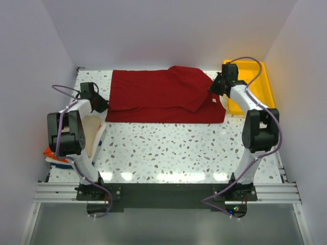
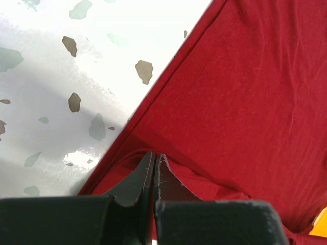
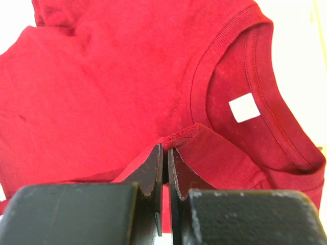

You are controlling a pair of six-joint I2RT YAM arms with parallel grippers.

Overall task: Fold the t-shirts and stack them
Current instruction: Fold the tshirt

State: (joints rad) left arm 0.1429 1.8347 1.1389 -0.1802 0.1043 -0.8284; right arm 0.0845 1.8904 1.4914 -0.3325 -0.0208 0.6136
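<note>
The dark red t-shirt lies spread across the far part of the table, its right part folded over. My left gripper is shut on the shirt's left edge; in the left wrist view the jaws pinch a red fold. My right gripper is shut on the shirt's right end near the collar; in the right wrist view a raised fold sits between the jaws, beside the white neck label. Folded tan, orange and blue shirts lie under my left arm.
A yellow plastic tray stands at the far right, behind my right arm. The speckled white tabletop runs between the shirt and the arm bases. White walls close in left, right and behind.
</note>
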